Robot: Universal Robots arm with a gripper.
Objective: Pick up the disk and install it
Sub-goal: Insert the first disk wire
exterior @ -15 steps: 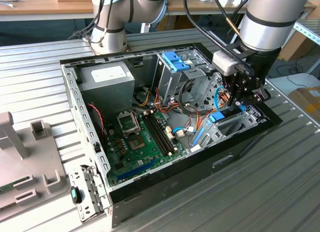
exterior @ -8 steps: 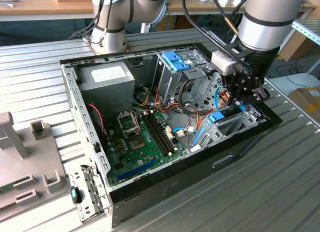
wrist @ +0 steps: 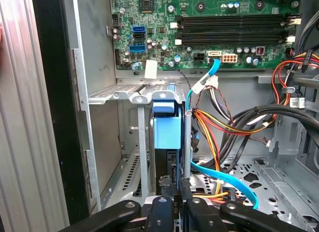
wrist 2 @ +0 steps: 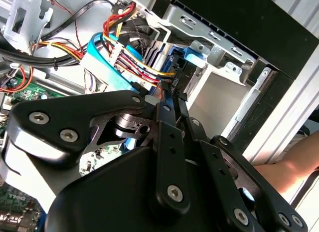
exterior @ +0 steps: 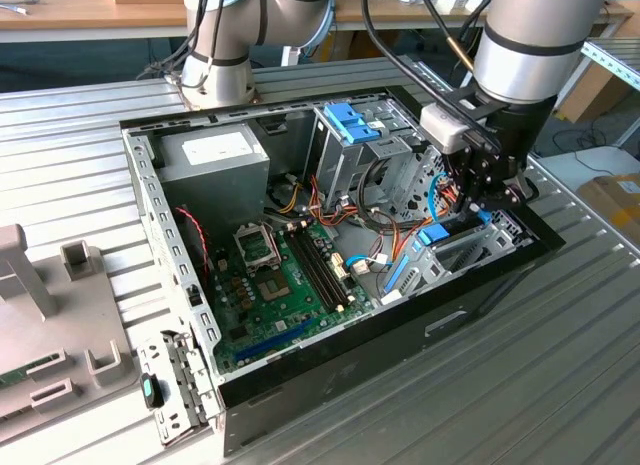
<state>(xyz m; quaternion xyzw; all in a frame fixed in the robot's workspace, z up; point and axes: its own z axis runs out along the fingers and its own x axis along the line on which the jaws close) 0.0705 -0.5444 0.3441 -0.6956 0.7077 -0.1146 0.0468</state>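
The claw (exterior: 480,210) is down inside the open computer case (exterior: 330,365), which lies on the ribbed metal surface (exterior: 520,385). In the first wrist view the claw (wrist: 175,184) is narrow, its two fingertips pinched on the near edge of the disk (wrist: 164,132). The disk stands on edge straight ahead of the claw, blue carrier frame showing, slotted between two upright silver cage rails (wrist: 142,142).

Tight quarters here! One rail hugs each face of the disk, almost no gap on either side. Past one rail, open floor runs to the black case wall (wrist: 50,117), so there is room on that side. On the other side it is crowded: a bundle of orange and yellow wires (wrist: 214,127) and a flat blue cable (wrist: 224,177) pass just beside the claw. The motherboard (wrist: 209,22) lies well ahead, beyond the cage's far edge.

In the second wrist view the fingertips (wrist 2: 167,100) meet right at the blue frame (wrist 2: 187,60), wires close by.
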